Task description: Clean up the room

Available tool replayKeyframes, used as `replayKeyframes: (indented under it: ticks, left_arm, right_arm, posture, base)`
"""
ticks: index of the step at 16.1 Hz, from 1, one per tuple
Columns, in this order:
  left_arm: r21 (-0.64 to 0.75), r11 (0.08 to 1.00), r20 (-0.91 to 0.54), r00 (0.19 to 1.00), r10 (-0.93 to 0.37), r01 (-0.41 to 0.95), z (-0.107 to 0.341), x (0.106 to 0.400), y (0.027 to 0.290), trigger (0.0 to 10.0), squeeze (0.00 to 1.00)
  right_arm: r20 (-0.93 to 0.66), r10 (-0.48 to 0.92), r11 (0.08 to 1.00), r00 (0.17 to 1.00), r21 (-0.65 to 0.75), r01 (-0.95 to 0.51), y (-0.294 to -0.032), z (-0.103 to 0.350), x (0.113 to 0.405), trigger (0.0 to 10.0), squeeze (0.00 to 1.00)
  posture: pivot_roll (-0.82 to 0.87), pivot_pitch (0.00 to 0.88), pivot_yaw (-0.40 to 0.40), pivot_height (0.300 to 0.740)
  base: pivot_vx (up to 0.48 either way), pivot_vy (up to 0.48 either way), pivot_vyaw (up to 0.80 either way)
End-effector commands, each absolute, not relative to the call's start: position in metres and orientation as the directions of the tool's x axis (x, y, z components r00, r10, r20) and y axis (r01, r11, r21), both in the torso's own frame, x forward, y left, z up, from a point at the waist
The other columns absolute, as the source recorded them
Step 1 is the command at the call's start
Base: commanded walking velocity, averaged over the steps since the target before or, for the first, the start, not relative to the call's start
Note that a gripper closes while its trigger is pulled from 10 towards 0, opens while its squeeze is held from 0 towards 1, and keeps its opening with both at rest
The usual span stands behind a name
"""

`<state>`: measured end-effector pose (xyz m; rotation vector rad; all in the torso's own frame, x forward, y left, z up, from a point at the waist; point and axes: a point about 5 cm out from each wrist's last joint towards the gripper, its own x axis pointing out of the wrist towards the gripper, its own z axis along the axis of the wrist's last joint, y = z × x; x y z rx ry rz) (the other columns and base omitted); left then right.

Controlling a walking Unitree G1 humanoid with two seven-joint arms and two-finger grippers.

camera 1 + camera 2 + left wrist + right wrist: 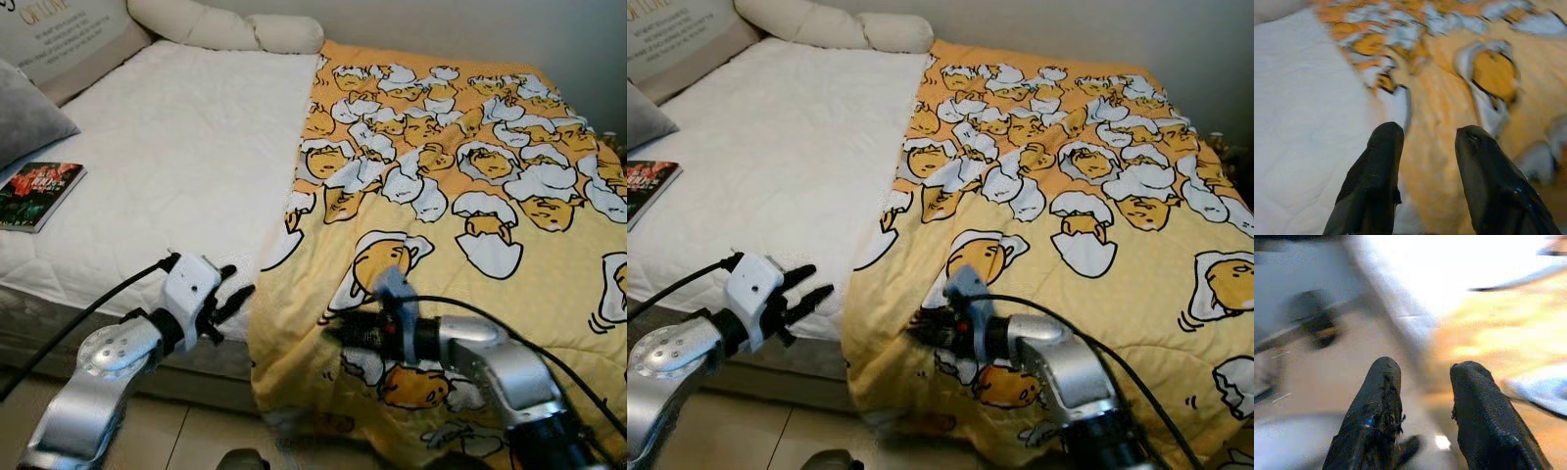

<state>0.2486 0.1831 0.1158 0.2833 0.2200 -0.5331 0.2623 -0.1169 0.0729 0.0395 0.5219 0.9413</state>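
Two grippers working at the near edge of the bed (176,147). Left gripper (233,299) hovering at the bed's near edge, just over the white mattress cover (196,186), right beside the hanging side edge of the yellow blanket (470,196); fingers (1376,181) standing parted with a clear gap, holding nothing. In the left wrist view, fingertips pointing at the line where blanket meets mattress cover, blurred.

Right gripper (338,331) reaching leftward across the blanket's near part, low by the bed's near edge, tips close to the blanket's folded side edge. In the right wrist view, both fingers (1376,406) showing a gap between them, nothing gripped; beyond them blurred floor, the bed's side and a strip of yellow cloth. Whether the tips are touching the cloth: cannot tell.

Blanket, printed with yellow and white cartoon egg figures, covering the right portion of the bed from the far edge to the near edge and draping down over the near side toward the floor (167,431). Left portion of the bed lying uncovered, white quilted surface showing.

Book (39,194) with dark red-and-green cover resting flat near the bed's left near corner, well apart from both grippers. Grey pillow (24,117) sitting just beyond the book at the left edge. Long cream bolster (225,27) lying along the far edge. Printed cushion (64,34) leaning in the far left corner.
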Motion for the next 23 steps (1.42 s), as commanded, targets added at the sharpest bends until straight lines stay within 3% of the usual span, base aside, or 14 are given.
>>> replayKeyframes:
  ticks: [1,3,5,8,9,10,13,14,18,23]
  left_arm:
    - [0.205,0.860,-0.246,0.875,-0.416,0.467,0.119,0.254,0.184,10.0,0.00]
    - [0.111,0.931,-0.228,0.921,-0.316,0.347,0.112,0.253,0.186,10.0,0.00]
    - [0.100,0.951,-0.259,0.931,-0.259,0.292,0.103,0.247,0.190,10.0,0.00]
    - [0.152,0.955,-0.270,0.940,-0.208,0.254,0.095,0.244,0.192,10.0,0.00]
    - [0.147,0.958,-0.270,0.942,-0.201,0.246,0.095,0.244,0.192,10.0,0.00]
    - [0.140,0.961,-0.271,0.943,-0.195,0.239,0.094,0.246,0.192,10.0,0.00]
    - [0.131,0.965,-0.266,0.945,-0.189,0.229,0.094,0.249,0.191,10.0,0.00]
    - [0.127,0.966,-0.257,0.948,-0.187,0.225,0.093,0.250,0.189,10.0,0.00]
    - [0.123,0.973,-0.244,0.956,-0.160,0.194,0.092,0.247,0.189,10.0,0.00]
    - [0.135,0.974,-0.235,0.961,-0.148,0.183,0.092,0.248,0.189,10.0,0.00]
  right_arm:
    - [-0.415,0.683,0.707,0.602,0.169,-0.686,-0.128,0.073,0.271,10.0,0.00]
    - [-0.408,0.498,0.853,0.766,0.072,-0.516,-0.139,0.064,0.276,10.0,0.00]
    - [-0.396,0.341,0.940,0.853,0.112,-0.324,-0.150,0.054,0.271,10.0,0.00]
    - [-0.363,0.140,0.989,0.921,0.098,-0.111,-0.164,0.044,0.262,10.0,0.00]
    - [-0.346,0.135,0.988,0.929,0.119,-0.099,-0.163,0.044,0.259,10.0,0.03]
    - [-0.310,0.138,0.985,0.941,0.138,-0.099,-0.160,0.047,0.257,10.0,1.00]
    - [-0.291,0.132,0.989,0.948,0.108,-0.104,-0.158,0.050,0.258,10.0,1.00]
    - [-0.291,0.110,0.992,0.950,0.085,-0.089,-0.161,0.049,0.260,10.0,0.00]
    - [-0.277,0.097,0.992,0.956,0.100,-0.072,-0.165,0.049,0.261,10.0,0.00]
    - [-0.282,0.067,0.993,0.957,0.110,-0.038,-0.166,0.047,0.261,10.0,0.00]
  posture:
    - [0.16,0.000,-0.045,0.740]
    - [0.16,0.000,-0.051,0.740]
    - [0.14,0.000,-0.046,0.740]
    - [0.13,0.000,-0.043,0.740]
    - [0.11,0.000,-0.034,0.740]
    - [0.11,0.000,-0.034,0.740]
    - [0.08,0.000,-0.020,0.740]
    - [0.08,0.000,-0.020,0.740]
    - [0.09,0.000,-0.038,0.740]
    - [0.08,0.000,-0.040,0.740]
  base:
    - [0.000,0.000,0.00]
    - [0.000,0.000,0.00]
    - [0.000,0.000,0.00]
    - [0.000,0.000,0.00]
    - [0.000,0.000,0.00]
    - [0.000,0.000,0.00]
    - [0.000,-0.381,0.00]
    - [0.000,-0.424,0.00]
    - [0.000,-0.424,-0.11]
    - [0.000,-0.424,-0.78]
